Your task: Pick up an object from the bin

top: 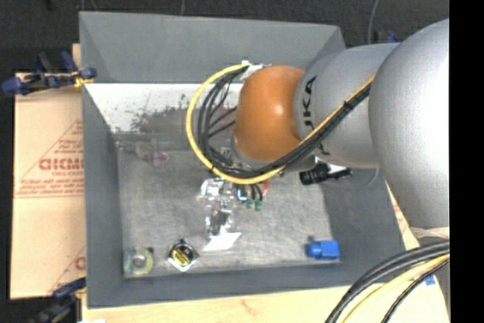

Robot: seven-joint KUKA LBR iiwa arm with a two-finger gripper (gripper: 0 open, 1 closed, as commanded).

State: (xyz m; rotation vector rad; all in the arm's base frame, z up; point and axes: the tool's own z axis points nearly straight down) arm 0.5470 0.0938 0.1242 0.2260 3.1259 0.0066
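My gripper (218, 212) hangs low over the middle of the bin floor, below the orange wrist cover. Just under its tip lies a small flat white piece (224, 241), close to it or touching it; I cannot tell which. A small black and yellow object (181, 255) lies to the lower left of the gripper, near the bin's front wall. Nothing shows between the gripper's tips.
A round greenish roll (138, 261) sits in the front left corner. A blue block (323, 249) lies at the front right. A faint clear object (157, 156) rests near the back left. The arm covers the bin's back right part.
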